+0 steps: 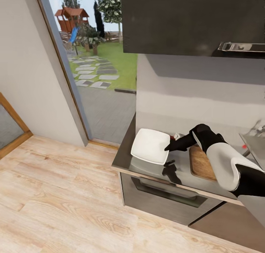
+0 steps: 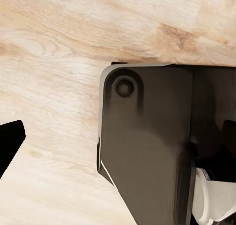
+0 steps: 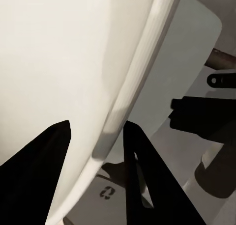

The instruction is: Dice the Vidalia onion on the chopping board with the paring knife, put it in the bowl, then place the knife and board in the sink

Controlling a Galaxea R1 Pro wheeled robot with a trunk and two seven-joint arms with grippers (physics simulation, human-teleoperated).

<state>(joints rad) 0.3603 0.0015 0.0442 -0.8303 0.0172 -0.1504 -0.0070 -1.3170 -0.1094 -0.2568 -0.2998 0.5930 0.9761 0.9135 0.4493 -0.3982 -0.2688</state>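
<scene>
Head view: we see the right gripper (image 1: 170,147) at the bowl (image 1: 149,145), fingertips on the bowl's rim on the side nearest the chopping board (image 1: 201,163). The bowl looks tilted, its far edge raised off the countertop (image 1: 182,172), with a reflection under it. The board lies just beside the bowl toward the sink (image 1: 254,146), and the right forearm hides much of it. The sink is cut off at the frame edge; we get only a strip of steel and a red spot by it, too small to identify. A small pale and red thing sits just past the bowl behind the gripper; we can't tell what it is. We can't make out the onion or the knife. Left wrist view: wooden floor (image 2: 54,53) and a dark part of the robot's own body (image 2: 145,146). One black fingertip of the left gripper (image 2: 10,141) pokes in at the frame edge, its partner dark at the opposite edge, so those jaws stand wide open. Right wrist view: the right gripper's two black fingers (image 3: 37,176) straddle the bowl's white rim (image 3: 132,87), one inside, one outside, pinching it. Grey countertop with dark shadows shows past the rim.
</scene>
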